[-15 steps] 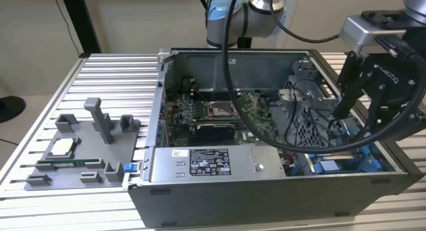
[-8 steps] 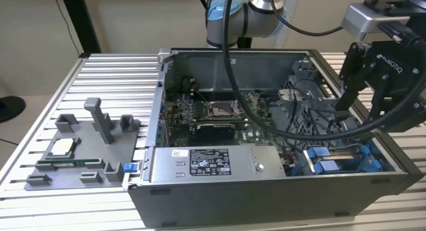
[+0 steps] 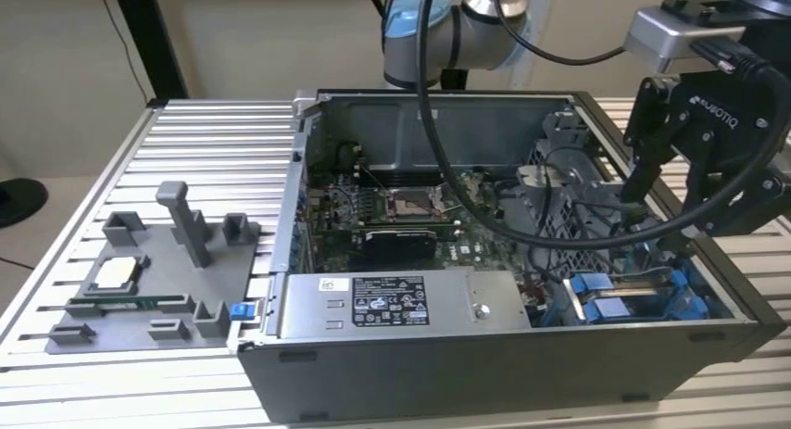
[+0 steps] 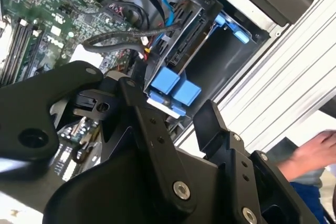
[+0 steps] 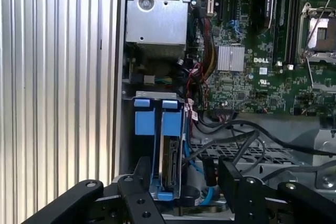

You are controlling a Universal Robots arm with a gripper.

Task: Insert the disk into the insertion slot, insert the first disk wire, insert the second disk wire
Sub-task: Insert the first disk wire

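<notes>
The disk [image 5: 170, 163] stands edge-on in its bright blue carrier, whose two blue tabs [image 5: 157, 121] face up, inside the grey metal insertion slot [image 5: 126, 145] at the case's near corner on the exterior view's right [image 3: 692, 295]. My gripper [image 5: 184, 167] hangs just above it, open, with one black finger [image 5: 143, 166] on each side of the carrier and not touching it. The second wrist view shows the same blue tabs [image 4: 173, 85] between the open gripper [image 4: 169, 98]. A blue wire [image 5: 198, 177] and black wires [image 5: 247, 129] lie loose beside the bay.
The grey labelled power-supply box [image 3: 395, 304] lies along the case's front, with the motherboard [image 3: 395, 216] behind it. A perforated grey cage [image 5: 262, 153] flanks the bay. A grey fixture [image 3: 161, 281] with parts sits at the exterior view's left. A person's hand [image 4: 315, 150] is beyond the case.
</notes>
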